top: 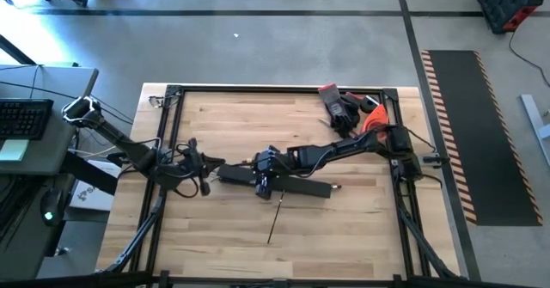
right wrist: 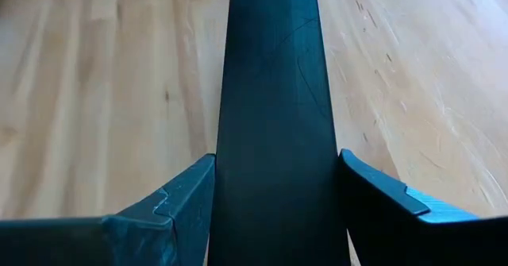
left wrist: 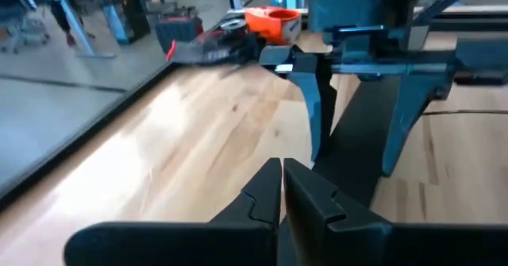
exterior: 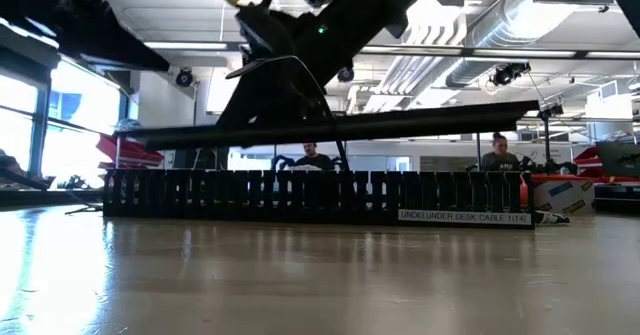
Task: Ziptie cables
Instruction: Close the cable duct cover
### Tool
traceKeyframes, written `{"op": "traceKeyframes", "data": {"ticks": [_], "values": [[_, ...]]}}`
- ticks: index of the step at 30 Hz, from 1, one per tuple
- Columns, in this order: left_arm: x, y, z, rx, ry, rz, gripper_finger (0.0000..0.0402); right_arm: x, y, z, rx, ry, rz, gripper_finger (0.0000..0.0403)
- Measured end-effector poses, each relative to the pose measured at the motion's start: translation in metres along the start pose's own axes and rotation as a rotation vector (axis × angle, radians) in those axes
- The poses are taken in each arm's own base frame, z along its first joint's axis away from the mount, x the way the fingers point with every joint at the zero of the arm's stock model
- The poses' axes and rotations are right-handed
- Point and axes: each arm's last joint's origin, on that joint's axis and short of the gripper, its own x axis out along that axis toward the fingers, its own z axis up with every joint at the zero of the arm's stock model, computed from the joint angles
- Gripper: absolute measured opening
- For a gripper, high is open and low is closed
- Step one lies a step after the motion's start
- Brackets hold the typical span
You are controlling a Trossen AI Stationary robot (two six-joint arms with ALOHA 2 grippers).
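Right gripper (right wrist: 274,194) clamps a flat black rail (right wrist: 274,99) mid-table, above the slotted rail (exterior: 320,195); my left gripper (left wrist: 282,190) is pinched closed beside it. Thin cables (top: 273,219) lie just toward the table's front edge, gloves (top: 339,107) and orange tool (top: 371,118) far back, hard to make out.

The slotted rail (top: 279,181) lies in the middle of the table (top: 361,228). A thin stick (top: 273,223) lies just before it. The gloves (top: 339,107) and orange-handled tool (top: 371,118) sit at the back right corner.
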Motion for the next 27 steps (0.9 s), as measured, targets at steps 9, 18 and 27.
{"op": "traceKeyframes", "data": {"ticks": [9,18,27], "values": [[0.004,0.002,-0.022,-0.092,0.055,-0.028,0.0,0.011,-0.001,0.006,-0.034,0.026,-0.059,0.021],[0.007,0.006,-0.049,-0.187,0.099,-0.022,0.0,0.022,-0.002,-0.001,-0.054,0.044,-0.038,0.021],[0.009,0.007,-0.062,-0.255,0.06,-0.052,0.0,0.023,-0.001,-0.002,-0.064,0.054,-0.034,0.021]]}}
